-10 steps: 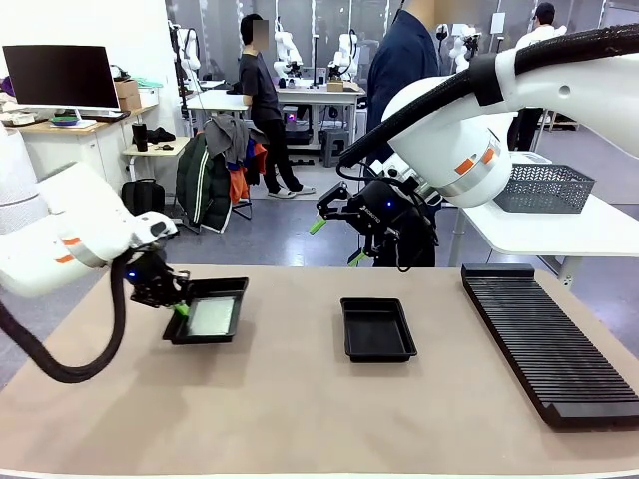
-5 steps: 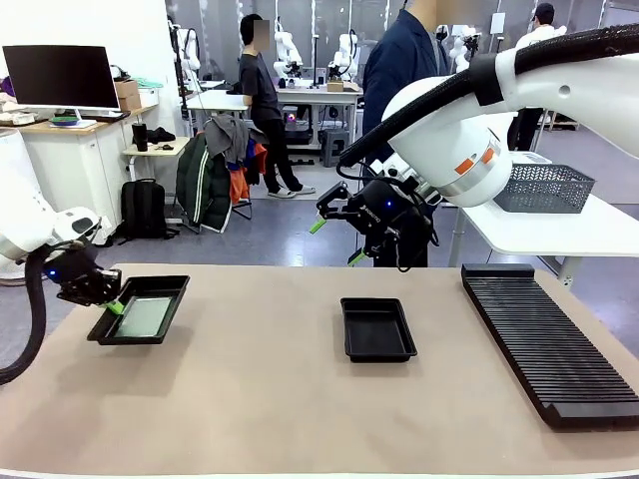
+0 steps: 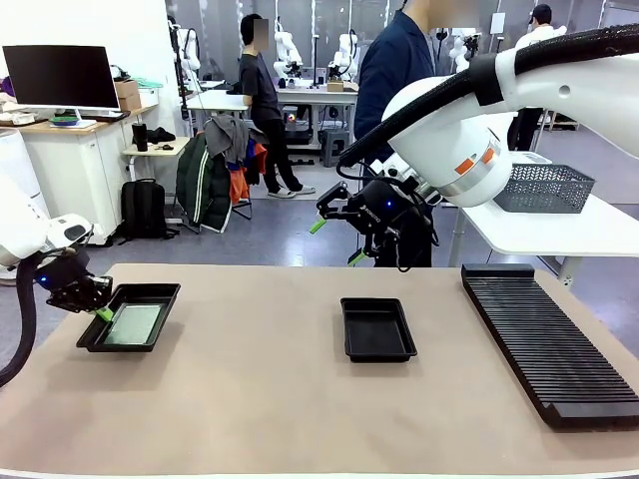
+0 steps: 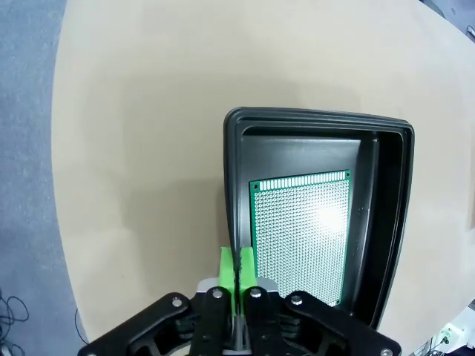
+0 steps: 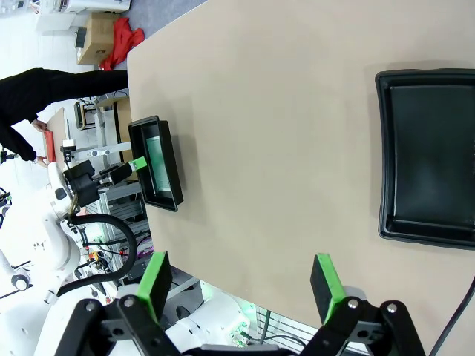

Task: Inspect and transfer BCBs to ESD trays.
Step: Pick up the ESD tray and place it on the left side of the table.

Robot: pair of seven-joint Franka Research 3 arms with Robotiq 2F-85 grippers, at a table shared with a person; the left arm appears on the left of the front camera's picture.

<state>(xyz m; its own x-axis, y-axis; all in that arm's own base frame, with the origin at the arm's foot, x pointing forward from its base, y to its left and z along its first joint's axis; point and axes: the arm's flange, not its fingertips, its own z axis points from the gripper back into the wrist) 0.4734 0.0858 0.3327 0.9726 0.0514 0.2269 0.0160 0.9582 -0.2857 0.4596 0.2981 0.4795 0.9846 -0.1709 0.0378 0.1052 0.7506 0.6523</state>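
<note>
One ESD tray (image 3: pixel 150 288) at the worktop's (image 3: pixel 270 399) left end, a BCB (image 4: pixel 300 233) flat inside, is clamped by its rim in the left gripper (image 4: pixel 237 271) — likely for dragging; the right gripper (image 5: pixel 241 259) hangs wide open, empty, clear of the bare tray (image 3: pixel 377 331)

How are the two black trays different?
The left tray holds a green circuit board; the middle tray is empty. The left gripper pinches the left tray's rim; nothing touches the middle tray. Both are the same shallow black rectangles.
</note>
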